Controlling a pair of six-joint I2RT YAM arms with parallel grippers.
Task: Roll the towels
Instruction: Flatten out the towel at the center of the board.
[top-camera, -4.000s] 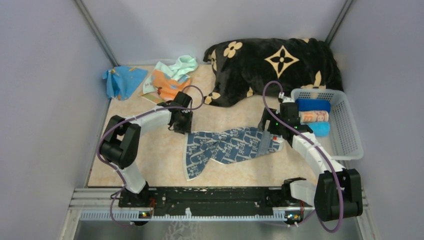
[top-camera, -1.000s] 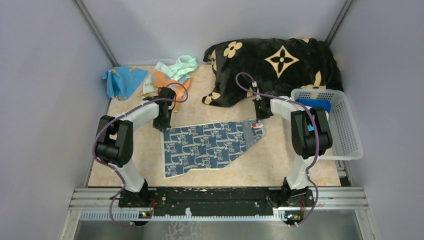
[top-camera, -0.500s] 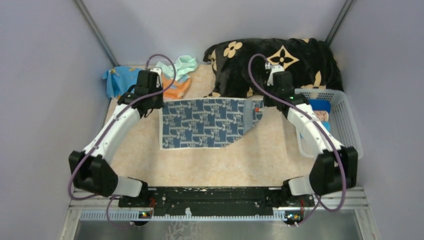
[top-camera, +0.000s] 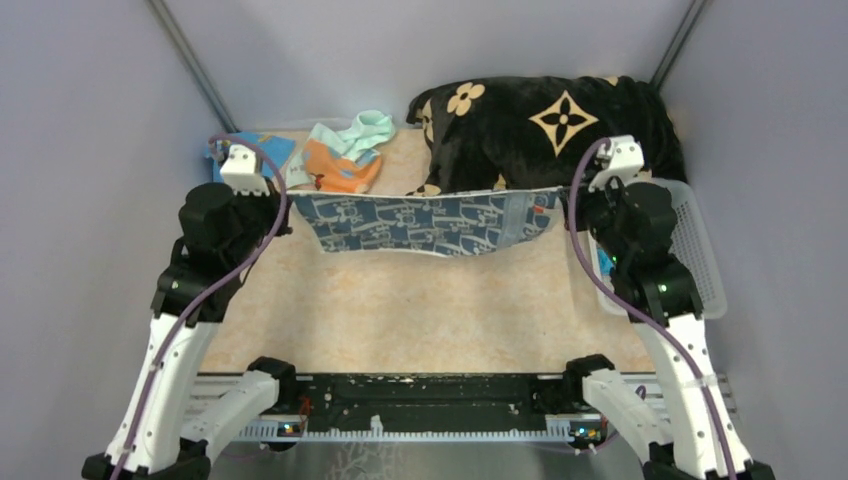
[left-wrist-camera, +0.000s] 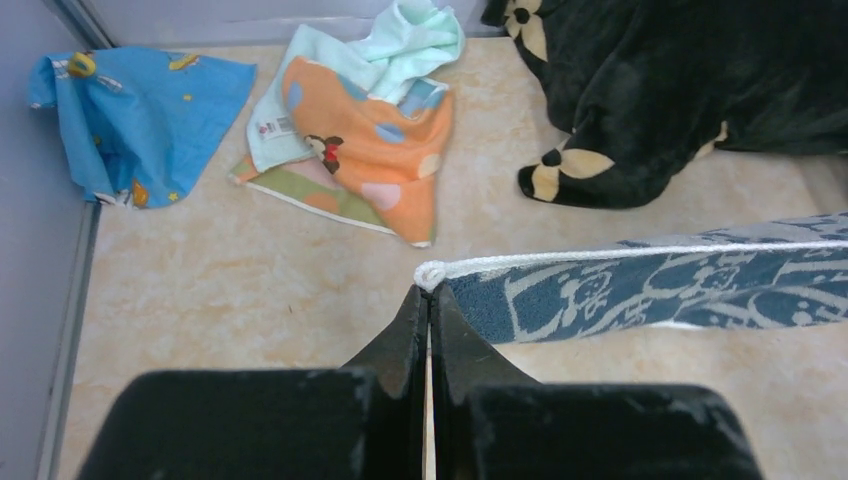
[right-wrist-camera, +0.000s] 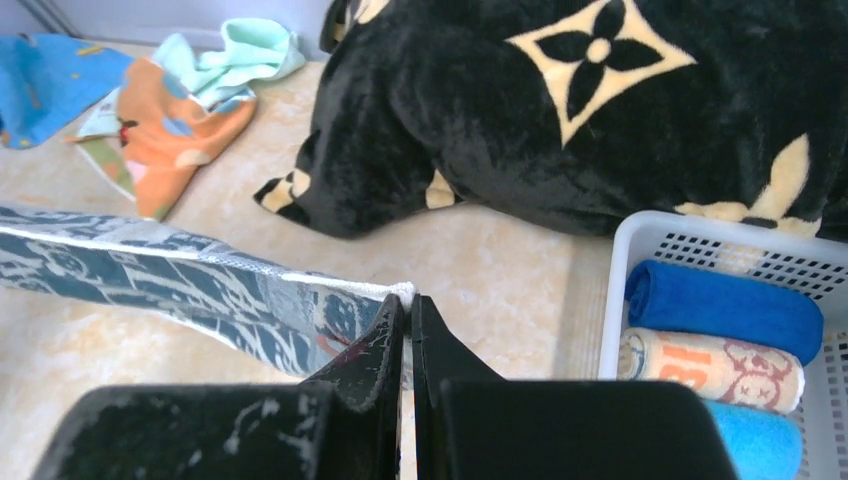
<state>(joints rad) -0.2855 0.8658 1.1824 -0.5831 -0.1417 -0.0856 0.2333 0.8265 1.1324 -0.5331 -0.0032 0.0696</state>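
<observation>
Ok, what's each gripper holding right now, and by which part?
Both hold the blue patterned towel: the left gripper pinches one hemmed corner, the right gripper pinches the opposite corner of the same edge, and the towel hangs spread between them.

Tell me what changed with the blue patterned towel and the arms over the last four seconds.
The blue patterned towel went from lying partly folded on the table to hanging spread in the air, farther back. One top corner is pinched in the left tool, the other in the right tool, both shut. Both arms rose. The orange and mint towels, black blanket and basket stayed put.
</observation>
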